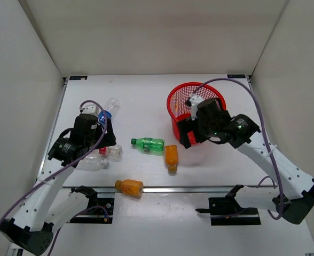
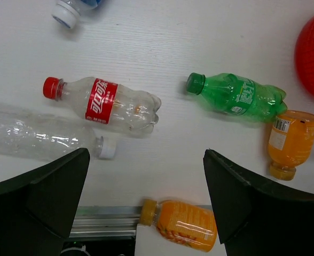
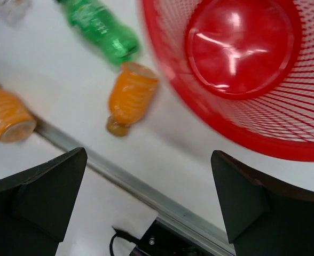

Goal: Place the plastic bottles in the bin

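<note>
The red mesh bin [image 1: 178,98] stands at the back right; its inside shows bare in the right wrist view [image 3: 306,106]. All the bottles lie on the table. The green one [image 1: 148,144] and an orange one [image 1: 171,156] lie mid-table, and a second orange one [image 1: 129,187] lies at the front rail. The red-labelled [image 1: 110,152], plain clear [image 1: 92,162] and blue-labelled [image 1: 110,108] bottles lie at the left. My left gripper [image 2: 146,154] is open and empty, above the table between the red-labelled bottle [image 2: 109,104] and the front orange one [image 2: 183,224]. My right gripper [image 3: 149,154] is open and empty, beside the bin's near side.
A metal rail [image 1: 199,189] runs along the table's front edge. White walls enclose the left, back and right sides. A purple cable [image 1: 237,85] loops from the right arm over the bin.
</note>
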Tool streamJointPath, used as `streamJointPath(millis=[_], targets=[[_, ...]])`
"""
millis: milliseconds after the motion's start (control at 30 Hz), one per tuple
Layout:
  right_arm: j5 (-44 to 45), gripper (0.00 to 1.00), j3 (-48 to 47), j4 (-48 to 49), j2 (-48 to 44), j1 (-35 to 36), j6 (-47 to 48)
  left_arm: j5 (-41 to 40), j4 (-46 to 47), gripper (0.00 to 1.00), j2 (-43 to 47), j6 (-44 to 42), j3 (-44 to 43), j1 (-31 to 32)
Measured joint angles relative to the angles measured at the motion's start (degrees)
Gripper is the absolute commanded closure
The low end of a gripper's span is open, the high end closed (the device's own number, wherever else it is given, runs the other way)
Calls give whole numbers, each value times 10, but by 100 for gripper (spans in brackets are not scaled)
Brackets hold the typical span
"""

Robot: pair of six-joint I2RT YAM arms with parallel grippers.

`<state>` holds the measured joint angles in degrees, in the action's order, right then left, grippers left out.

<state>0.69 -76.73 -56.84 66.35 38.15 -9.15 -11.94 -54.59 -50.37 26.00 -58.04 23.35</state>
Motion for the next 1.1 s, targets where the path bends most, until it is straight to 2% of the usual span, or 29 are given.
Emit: streamJointPath(millis=[200, 267, 367, 500, 600, 867, 900, 967, 1033, 1067, 1100], targets=[[15, 1, 9, 5, 26, 177, -43, 11, -16, 1, 66, 1, 36, 5], [9, 1, 34, 22, 46, 208, -63, 19, -28, 1, 82, 1, 56, 7], [18, 0, 101, 65, 86, 214, -103, 28, -40, 1, 92, 0, 75, 8], [96, 3, 163, 86, 154, 211, -152, 47, -39, 1, 97, -5, 85, 8], [153, 4, 202, 146, 167, 204, -168, 59, -39, 1, 92, -16, 89, 17], [143, 5, 275, 333, 176, 142, -170, 90, -52, 1, 80, -62, 95, 28], [139, 13, 275, 349, 184, 142, -170, 92, -55, 1, 80, -66, 97, 28], [134, 18, 276, 379, 206, 142, -174, 99, -62, 2, 77, -72, 98, 33], [127, 29, 276, 402, 225, 142, -177, 102, -69, 1, 76, -75, 97, 38], [124, 38, 277, 410, 231, 142, -181, 104, -72, 1, 76, -76, 97, 39], [123, 50, 277, 415, 233, 142, -185, 107, -75, 1, 76, -76, 97, 39]])
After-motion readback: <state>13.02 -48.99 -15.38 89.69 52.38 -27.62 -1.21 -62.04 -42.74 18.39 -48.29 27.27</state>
